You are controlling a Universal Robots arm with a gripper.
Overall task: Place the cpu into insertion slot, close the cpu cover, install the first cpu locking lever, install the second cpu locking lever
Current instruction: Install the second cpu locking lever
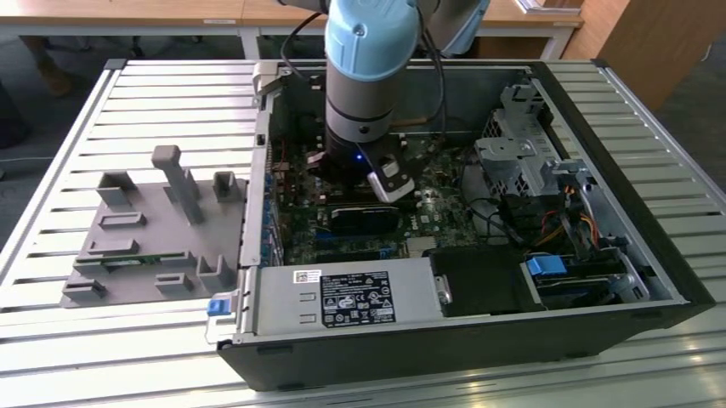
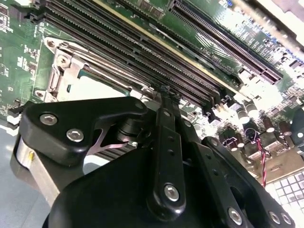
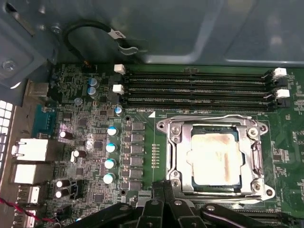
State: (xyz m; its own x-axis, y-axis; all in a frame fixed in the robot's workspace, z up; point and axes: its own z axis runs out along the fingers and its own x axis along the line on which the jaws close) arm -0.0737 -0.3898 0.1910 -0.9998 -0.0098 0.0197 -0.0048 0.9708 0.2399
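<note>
I have the arm reaching down into the open computer case, which lies on its side on the slatted tabletop. In the exterior view the gripper hangs low over the green motherboard, close to the middle of the case.

In the first wrist view the cpu sits seated in the insertion slot, its pale metal top facing up and showing a brownish stain. The cpu cover lies flat over it, framing the chip through its window, with screws at its corners. The long black memory slots run just beside the socket, on the side away from the gripper.

The gripper's black fingers look pressed together in both wrist views; in the second wrist view they meet in a narrow tip right at the edge of the cover, with a pale patch of the cpu showing behind. I cannot tell whether the tip is touching a lever or only the frame edge.

On the exterior view's left, a grey plastic fixture stands on the tabletop beside the case.
</note>
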